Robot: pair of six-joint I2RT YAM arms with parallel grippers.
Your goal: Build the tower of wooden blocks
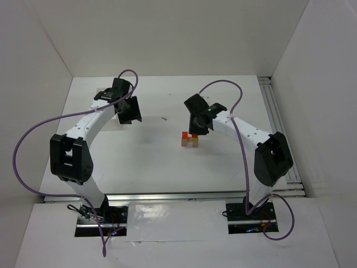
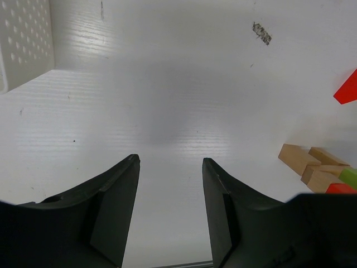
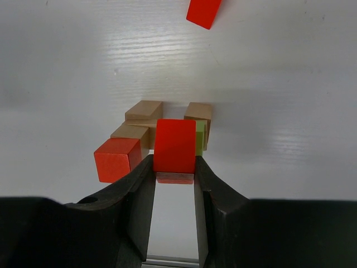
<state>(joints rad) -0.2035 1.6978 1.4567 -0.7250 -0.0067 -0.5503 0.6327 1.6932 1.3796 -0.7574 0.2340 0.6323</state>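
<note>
Three red blocks (image 3: 118, 159), four tan blocks (image 3: 144, 110), one green block (image 3: 199, 138) at centre frame. The right gripper (image 3: 174, 167) pinches a red one; the left gripper (image 2: 170, 164) gapes, holding nothing.

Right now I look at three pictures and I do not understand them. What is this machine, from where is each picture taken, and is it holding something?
These are two robot arms bolted at the near edge of a white table. One picture looks down from above and behind them. The other two come from small cameras on each wrist, so the dark shapes at the bottom are that arm's own fingers.

The left gripper is open and holds nothing; a white perforated box sits at the corner of its view.

The right gripper is shut on a red block, just above a small cluster of tan blocks, a lime green block and another red block. One more red block lies apart, farther away.
</note>
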